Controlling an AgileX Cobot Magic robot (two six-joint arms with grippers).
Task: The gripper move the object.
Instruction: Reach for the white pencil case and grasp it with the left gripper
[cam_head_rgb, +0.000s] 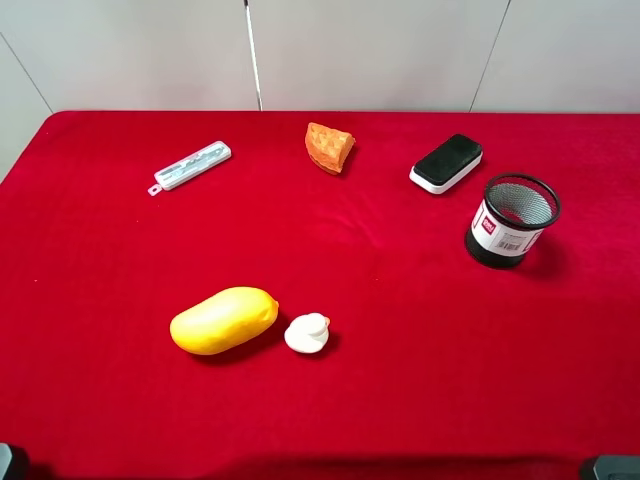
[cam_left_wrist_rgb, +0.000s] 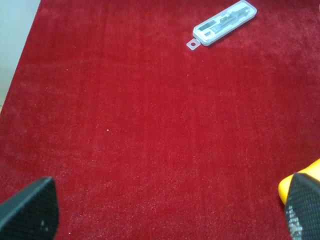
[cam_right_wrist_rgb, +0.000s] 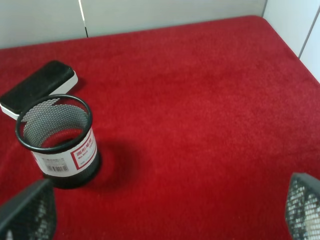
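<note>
- slim translucent white-grey plastic case (cam_head_rgb: 192, 165) lies flat at the far left of the red cloth surface (cam_head_rgb: 400, 330), holed tab at its near-left end, nothing touching it
- left pincer (cam_left_wrist_rgb: 165, 215): fingers spread wide, empty, well apart from the case; yellow oval fruit (cam_head_rgb: 223, 320) just beside one fingertip
- right pincer (cam_right_wrist_rgb: 166, 212): spread wide, empty, near the black mesh cup (cam_right_wrist_rgb: 57, 142)

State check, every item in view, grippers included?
Left gripper: open, empty.
Right gripper: open, empty.
Slim translucent white-grey plastic case: lying flat, ungripped.
Black wire-mesh pen cup: upright, empty.
Black-and-white eraser block: flat, black side up.
Yellow mango-shaped fruit: lying on its side.
</note>
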